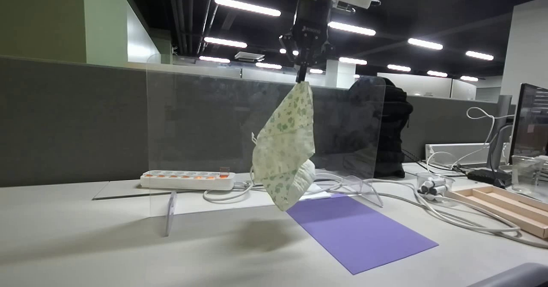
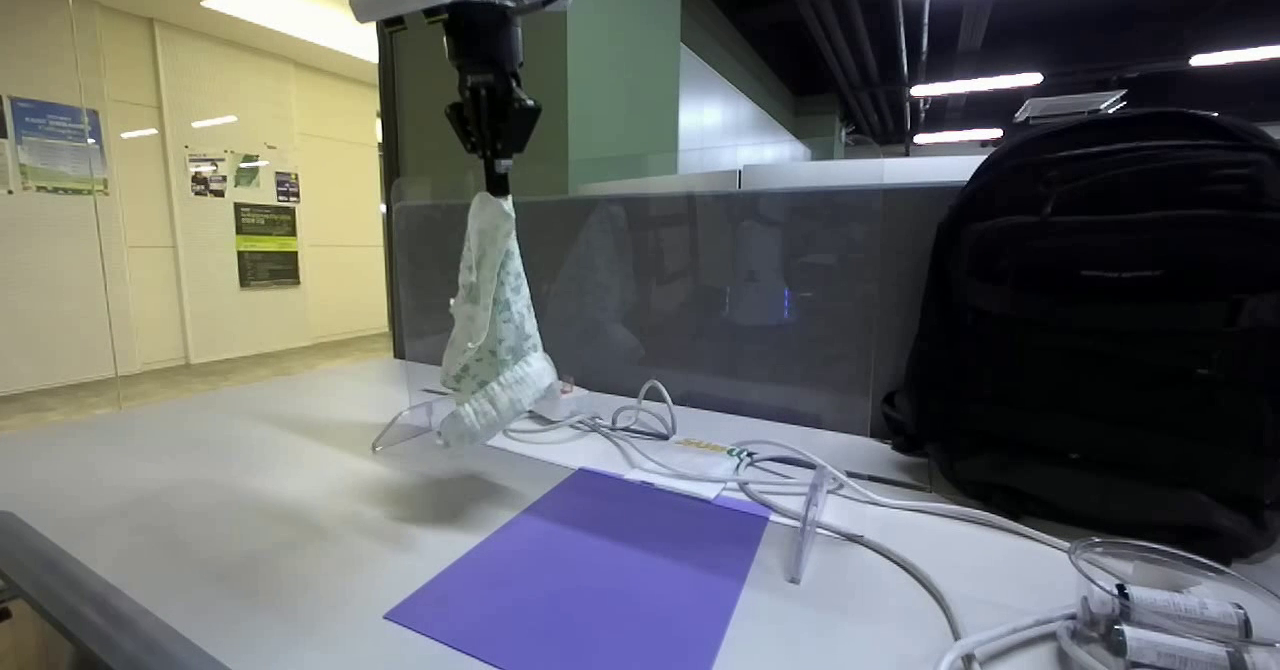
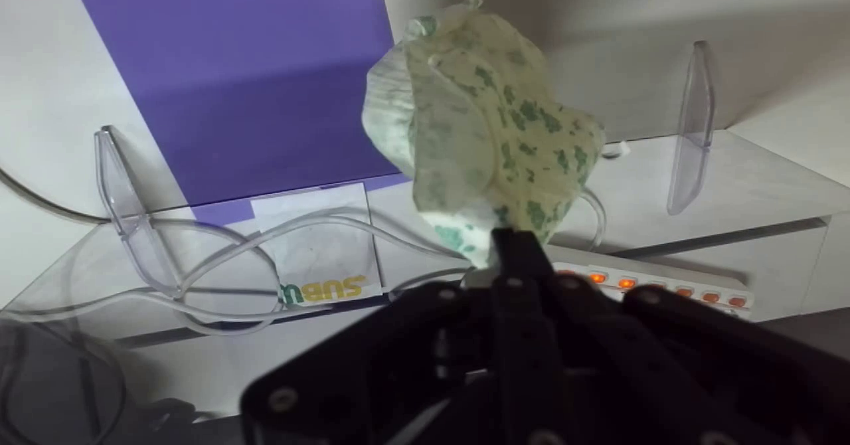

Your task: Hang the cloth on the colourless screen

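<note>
Cloth pinched by upper tip in tool, hanging in folds, midair, over counter. In front of screen in both exterior views; lower end clear of counter. Screen upright on 2 clear feet. Purple sheet flat on counter. Power strip and backpack behind screen.

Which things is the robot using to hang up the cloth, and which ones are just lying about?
For the job:
cloth, not on the screen yet
gripper, holding the cloth up
screen, the see-through sheet it should hang on

Just lying about, it seems:
backpack
power strip
purple sheet
napkin
wooden tray
</note>
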Controlling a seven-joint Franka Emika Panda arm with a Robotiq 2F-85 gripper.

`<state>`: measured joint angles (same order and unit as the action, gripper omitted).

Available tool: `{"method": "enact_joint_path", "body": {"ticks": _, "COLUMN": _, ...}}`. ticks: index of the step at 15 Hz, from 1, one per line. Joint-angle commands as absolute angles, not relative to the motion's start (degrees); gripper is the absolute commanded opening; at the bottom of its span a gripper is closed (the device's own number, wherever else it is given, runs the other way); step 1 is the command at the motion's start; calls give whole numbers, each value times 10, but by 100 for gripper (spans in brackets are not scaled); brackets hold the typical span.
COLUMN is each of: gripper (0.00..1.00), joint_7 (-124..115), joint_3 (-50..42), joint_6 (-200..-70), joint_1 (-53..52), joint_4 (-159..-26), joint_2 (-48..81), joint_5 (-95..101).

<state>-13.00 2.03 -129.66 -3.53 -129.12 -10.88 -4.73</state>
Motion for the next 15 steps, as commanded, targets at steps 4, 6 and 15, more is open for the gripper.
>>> {"method": "enact_joint_path", "body": {"ticks": 4, "gripper": 0, "joint_7": -140, "joint_3": 34, "joint_6": -1435, "joint_1": -36, "joint_4": -1306, "joint_2": -103, "joint_5": -80}}
{"method": "enact_joint_path", "body": {"ticks": 6, "gripper": 0, "joint_7": -155, "joint_3": 38, "joint_6": -1478, "joint_1": -36, "joint_4": -1282, "joint_2": -104, "joint_5": -97}}
{"method": "enact_joint_path", "body": {"ticks": 15, "gripper": 0, "joint_7": -254, "joint_3": 87, "joint_6": -1641, "joint_1": 4, "joint_4": -1212, "joint_2": -119, "joint_5": 10}}
